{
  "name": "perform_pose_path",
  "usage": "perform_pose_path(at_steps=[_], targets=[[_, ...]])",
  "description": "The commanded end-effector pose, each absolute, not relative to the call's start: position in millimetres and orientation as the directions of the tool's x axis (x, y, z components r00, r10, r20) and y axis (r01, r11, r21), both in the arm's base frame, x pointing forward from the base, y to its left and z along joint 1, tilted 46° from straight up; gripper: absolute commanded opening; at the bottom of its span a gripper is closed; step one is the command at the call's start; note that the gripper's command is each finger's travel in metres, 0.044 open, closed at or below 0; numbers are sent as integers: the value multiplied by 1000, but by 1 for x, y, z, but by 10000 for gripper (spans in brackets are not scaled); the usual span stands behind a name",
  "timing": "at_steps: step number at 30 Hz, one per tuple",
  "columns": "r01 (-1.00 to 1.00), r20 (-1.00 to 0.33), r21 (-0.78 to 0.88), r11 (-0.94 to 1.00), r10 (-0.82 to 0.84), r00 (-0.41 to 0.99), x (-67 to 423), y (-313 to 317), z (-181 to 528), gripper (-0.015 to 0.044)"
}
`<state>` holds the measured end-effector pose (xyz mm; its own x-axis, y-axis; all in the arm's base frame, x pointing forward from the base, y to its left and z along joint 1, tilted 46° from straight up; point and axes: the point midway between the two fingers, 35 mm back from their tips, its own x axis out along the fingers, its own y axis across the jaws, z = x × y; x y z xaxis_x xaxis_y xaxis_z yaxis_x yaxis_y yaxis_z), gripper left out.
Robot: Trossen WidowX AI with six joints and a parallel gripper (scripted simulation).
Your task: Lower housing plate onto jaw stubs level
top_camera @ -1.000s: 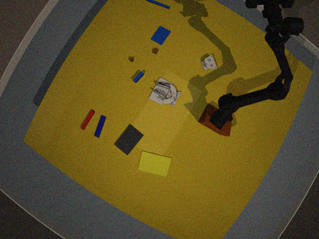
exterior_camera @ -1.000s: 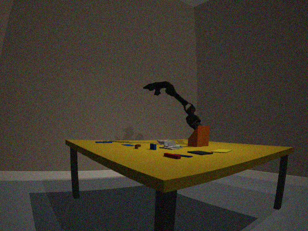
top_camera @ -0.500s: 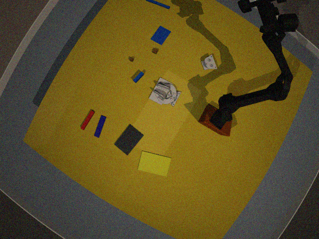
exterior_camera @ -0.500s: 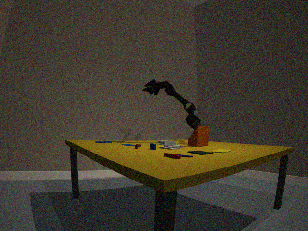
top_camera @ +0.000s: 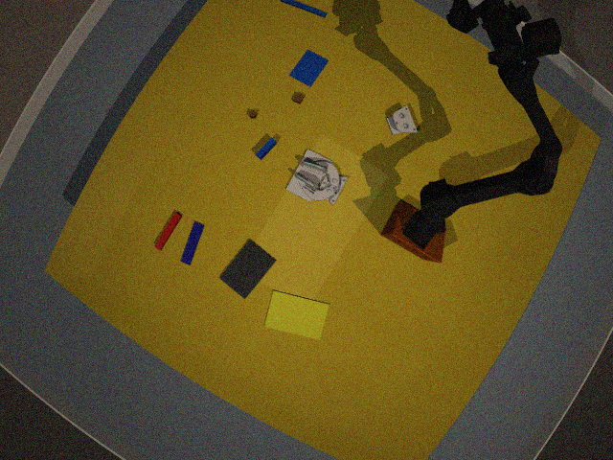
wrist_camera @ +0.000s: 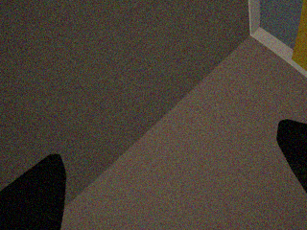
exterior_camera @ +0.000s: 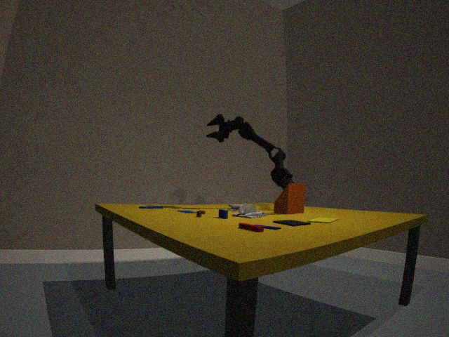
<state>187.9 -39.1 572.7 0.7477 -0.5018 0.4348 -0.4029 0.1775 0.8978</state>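
Tool [exterior_camera: 211, 130] [wrist_camera: 176, 149] raised high above the yellow tabletop [top_camera: 197, 316] [exterior_camera: 217, 243], fingers spread apart, nothing between them. Below, well away, a white plate with two round marks [top_camera: 401, 120] lies apart from a larger white assembly [top_camera: 309, 185] [exterior_camera: 248, 210] near the middle.

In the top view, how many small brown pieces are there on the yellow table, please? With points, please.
2: one [top_camera: 298, 97] just below the blue square, one [top_camera: 252, 113] above the short blue block.
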Motion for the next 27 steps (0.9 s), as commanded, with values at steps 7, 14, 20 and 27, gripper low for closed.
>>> perform_pose_path(at_steps=[7, 14, 20, 27], targets=[[-220, 386, 907, 360, -498, 777, 206, -36, 554, 440], [-89, 348, 879, 469, -502, 792, 216, -36, 541, 440], [24, 314, 833, 553, -507, 803, 224, -37, 530, 440], [152, 271, 755, 638, -515, 813, 233, -39, 515, 440]])
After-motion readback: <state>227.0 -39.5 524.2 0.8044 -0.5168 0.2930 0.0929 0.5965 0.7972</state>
